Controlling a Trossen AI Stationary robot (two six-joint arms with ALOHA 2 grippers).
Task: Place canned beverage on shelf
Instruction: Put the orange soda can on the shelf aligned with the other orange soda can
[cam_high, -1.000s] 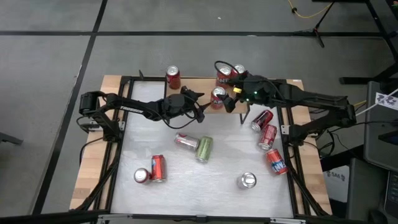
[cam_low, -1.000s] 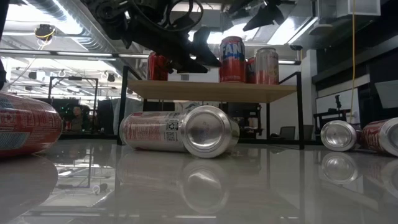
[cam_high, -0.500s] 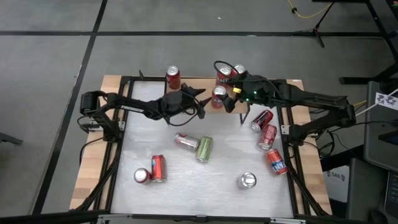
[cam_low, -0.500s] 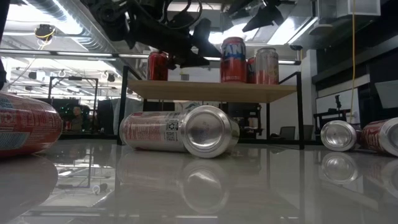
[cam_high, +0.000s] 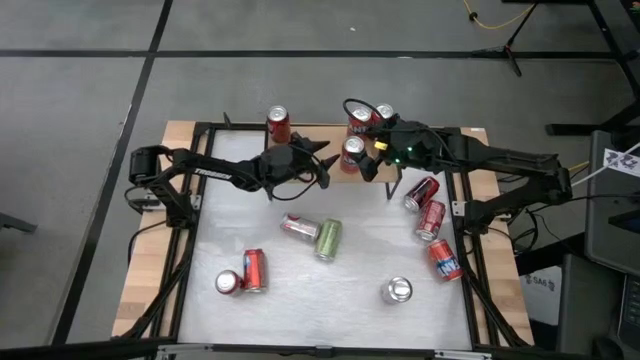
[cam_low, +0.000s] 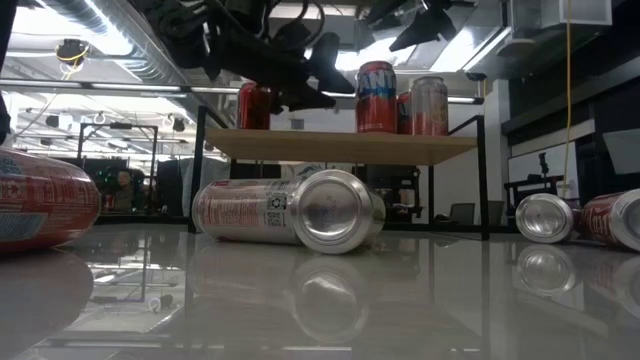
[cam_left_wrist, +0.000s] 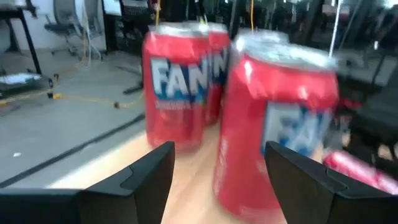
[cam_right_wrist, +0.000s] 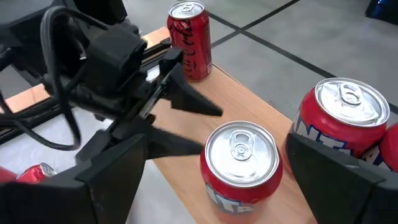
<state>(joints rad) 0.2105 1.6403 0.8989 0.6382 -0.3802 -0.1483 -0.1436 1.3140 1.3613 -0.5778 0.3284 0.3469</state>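
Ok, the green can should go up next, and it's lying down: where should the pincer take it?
Come straight down on the green can, closing across its round body, on the half farther from the shelf. It lies on its side, and a silver-and-red can crowds its shelf-side end. The left pincer, open by the shelf, looks nearest.

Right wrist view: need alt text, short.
An upright red can stands near the wooden shelf edge, with the left gripper open beside it, not touching. Another red can stands nearby and a third at the shelf's far end; the right gripper's own fingers frame the view.
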